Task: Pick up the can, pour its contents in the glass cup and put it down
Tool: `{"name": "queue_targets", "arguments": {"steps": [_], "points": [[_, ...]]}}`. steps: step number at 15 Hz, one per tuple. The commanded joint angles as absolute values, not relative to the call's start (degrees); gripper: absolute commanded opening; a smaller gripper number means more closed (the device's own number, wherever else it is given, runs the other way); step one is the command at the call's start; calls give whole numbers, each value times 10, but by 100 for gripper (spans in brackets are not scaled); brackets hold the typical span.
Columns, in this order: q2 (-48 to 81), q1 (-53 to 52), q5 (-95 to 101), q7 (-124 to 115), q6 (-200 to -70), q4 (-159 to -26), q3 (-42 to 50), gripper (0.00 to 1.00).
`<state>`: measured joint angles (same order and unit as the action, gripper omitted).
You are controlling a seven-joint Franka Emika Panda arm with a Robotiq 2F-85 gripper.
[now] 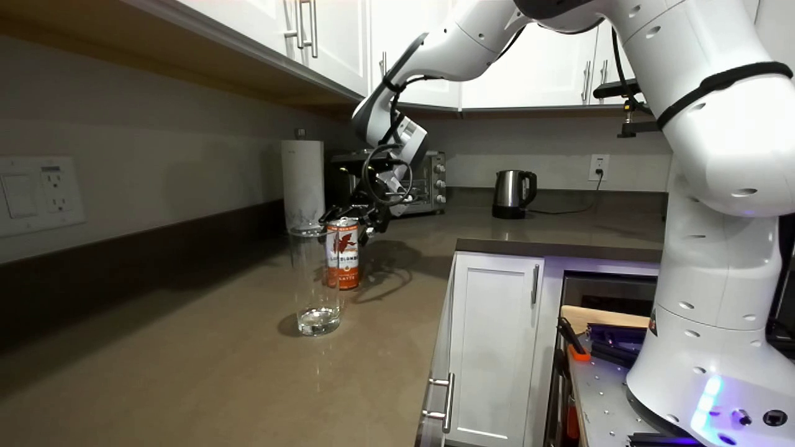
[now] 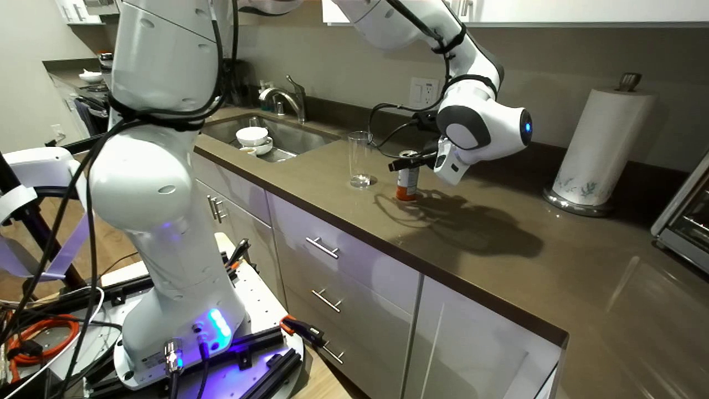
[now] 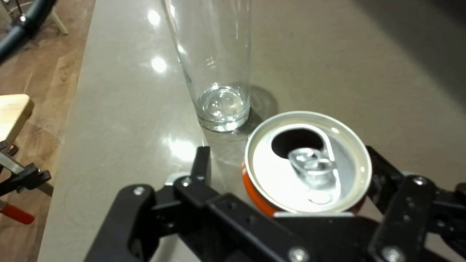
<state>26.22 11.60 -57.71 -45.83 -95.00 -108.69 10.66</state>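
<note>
- One can stands upright on the surface near the glass cup.
- Spread wide, the gripper straddles it without holding.
- The wrist view alone shows the can's opened mouth; an exterior view, a kettle.

The wrist view's top edge crops the glass cup. The can is partly hidden in an exterior view — behind the end effector.
</note>
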Motion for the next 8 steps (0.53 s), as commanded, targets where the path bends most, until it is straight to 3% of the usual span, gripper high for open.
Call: {"name": "queue_targets", "arguments": {"steps": [1,8], "points": [[287,127,-567,-424,-894,-1050,107,100],[322,127,-548,-387,-828,-1008,112,100]]}}
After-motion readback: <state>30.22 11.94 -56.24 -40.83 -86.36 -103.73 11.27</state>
